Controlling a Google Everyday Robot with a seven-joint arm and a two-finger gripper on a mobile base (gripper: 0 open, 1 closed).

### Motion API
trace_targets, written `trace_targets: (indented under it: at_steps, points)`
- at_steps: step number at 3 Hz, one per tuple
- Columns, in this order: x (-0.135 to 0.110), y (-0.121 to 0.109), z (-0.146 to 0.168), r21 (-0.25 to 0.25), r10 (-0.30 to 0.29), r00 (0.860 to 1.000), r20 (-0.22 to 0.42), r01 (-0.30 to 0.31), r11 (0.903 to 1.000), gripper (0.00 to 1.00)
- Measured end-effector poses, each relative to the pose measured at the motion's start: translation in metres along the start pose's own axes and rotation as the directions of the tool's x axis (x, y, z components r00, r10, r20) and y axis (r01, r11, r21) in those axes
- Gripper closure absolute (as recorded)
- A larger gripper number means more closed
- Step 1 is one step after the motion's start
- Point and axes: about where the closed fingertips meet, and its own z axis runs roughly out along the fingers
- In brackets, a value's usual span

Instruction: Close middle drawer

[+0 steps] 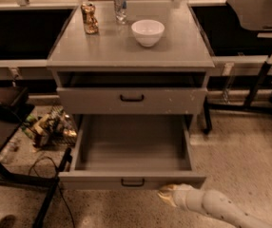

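The middle drawer point(132, 148) is pulled far out of the grey cabinet, its long plain tray empty. Its low front panel point(93, 180) has a small black handle point(132, 182) at the centre. My gripper point(167, 194), on a white arm coming in from the lower right, sits right at the lower edge of that front panel, to the right of the handle. Above it is a taller-fronted grey drawer point(174, 100) with white chip marks and its own black handle, standing slightly out.
On the cabinet top point(183, 46) stand a white bowl point(148, 32), a can point(120, 6) and a crushed brown can point(89, 18). A black stand point(3, 127) and clutter with cables point(48, 127) are on the floor to the left. A table leg with a caster point(206, 122) is to the right.
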Motion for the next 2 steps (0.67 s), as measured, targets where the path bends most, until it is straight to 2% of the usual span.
trace_targets:
  at_steps: [1,2]
  points:
    - [0.0,0.0,0.0,0.0,0.0,1.0,0.0,0.0,1.0,1.0]
    - [-0.015,-0.018,0.006,0.007,-0.007,1.0,-0.003,0.007,0.9999,1.0]
